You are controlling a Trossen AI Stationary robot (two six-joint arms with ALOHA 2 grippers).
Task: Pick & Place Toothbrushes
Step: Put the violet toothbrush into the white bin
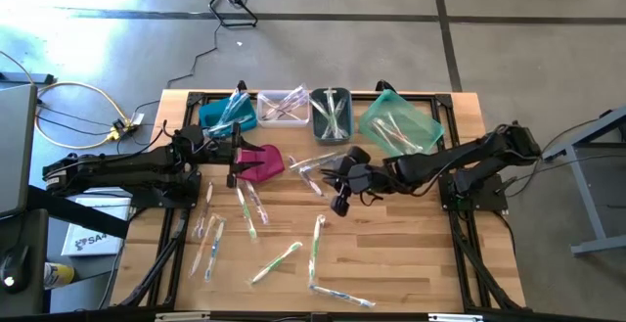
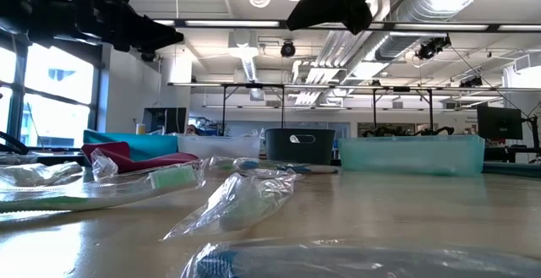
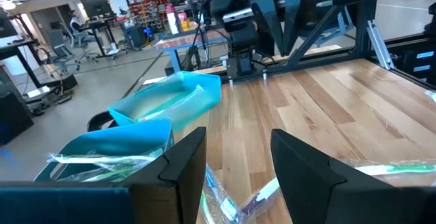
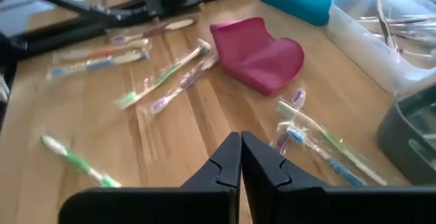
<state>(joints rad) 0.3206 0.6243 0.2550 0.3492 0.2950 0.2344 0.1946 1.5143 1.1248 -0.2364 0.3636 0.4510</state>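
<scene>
Several toothbrushes in clear wrappers lie flat on the wooden table [image 1: 391, 253], among them a green one [image 1: 277, 261], one near the front edge [image 1: 342, 296] and a cluster [image 1: 311, 170] by the magenta pouch [image 1: 259, 162]. My right gripper [image 1: 340, 203] hangs above the table's middle, shut with nothing between its fingers [image 4: 240, 163]; wrapped toothbrushes [image 4: 320, 139] lie on the table ahead of it. My left gripper [image 1: 233, 161] waits beside the pouch, open [image 3: 238, 166] and level above the table.
Along the far edge stand a blue bin [image 1: 227, 115], a clear bin [image 1: 284, 107], a grey bin [image 1: 331, 114] and a teal bin [image 1: 399, 124], each with toothbrushes inside. Bare wood lies right of the scattered toothbrushes. Cables lie on the floor at the left.
</scene>
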